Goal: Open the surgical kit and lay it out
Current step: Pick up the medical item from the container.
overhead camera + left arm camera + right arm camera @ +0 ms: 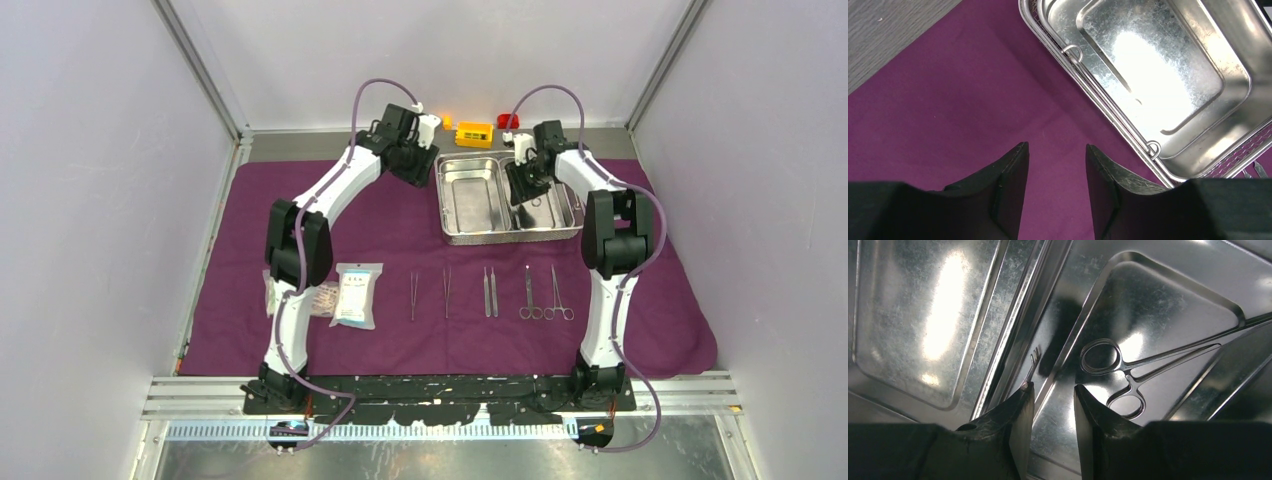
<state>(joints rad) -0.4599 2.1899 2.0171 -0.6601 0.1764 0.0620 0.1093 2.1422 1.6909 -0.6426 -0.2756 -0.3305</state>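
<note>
The left gripper (1057,146) and right gripper (1052,387) both gape empty, the right poised above a thin pronged tool in the tray (948,315), likely its next grasp.

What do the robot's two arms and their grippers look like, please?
Both the left arm and right arm have white tubular links, black joint housings and a looping lilac cable. The left gripper and right gripper each have two matte black wedge-shaped fingers.
</note>
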